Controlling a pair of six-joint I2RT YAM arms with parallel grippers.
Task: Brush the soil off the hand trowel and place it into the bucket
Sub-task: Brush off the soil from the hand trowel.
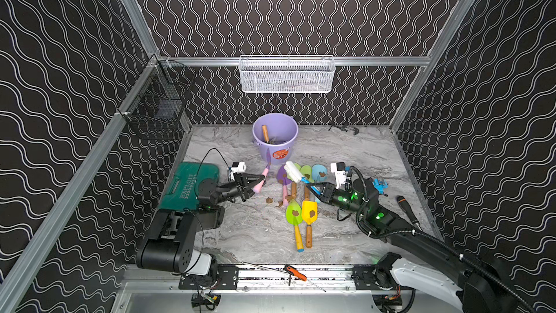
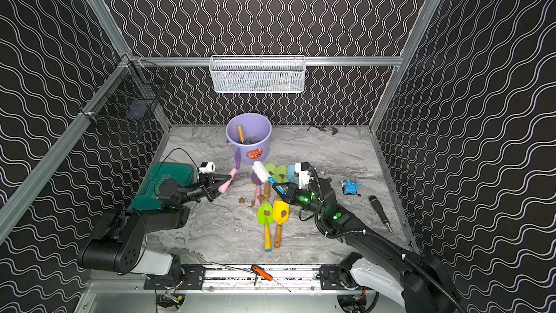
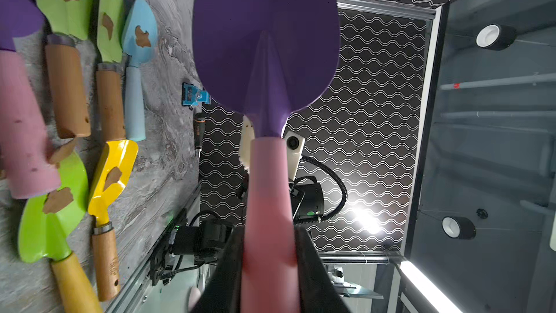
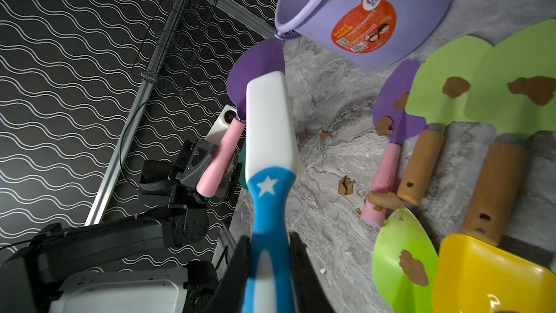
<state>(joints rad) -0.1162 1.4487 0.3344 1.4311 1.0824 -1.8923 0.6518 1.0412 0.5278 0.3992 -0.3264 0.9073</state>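
My left gripper (image 1: 258,180) (image 3: 269,266) is shut on the pink handle of a purple-bladed hand trowel (image 1: 267,158) (image 3: 264,40). It holds the trowel above the table, blade toward the bucket (image 1: 290,143) (image 4: 421,10). The blade face seen in the left wrist view carries no soil. My right gripper (image 1: 313,189) (image 4: 269,266) is shut on the blue handle of a white-headed brush (image 1: 292,171) (image 4: 267,121), just right of the held trowel. Soil (image 1: 269,200) (image 4: 346,186) crumbs lie on the marble between the arms. A wooden handle stands inside the bucket.
Several other trowels with soil clumps lie right of centre, among them a yellow one (image 1: 309,210) and a green one (image 1: 294,213). A green tool case (image 1: 186,185) sits under my left arm. A blue vise (image 1: 379,182) and a black screwdriver (image 1: 407,210) lie right.
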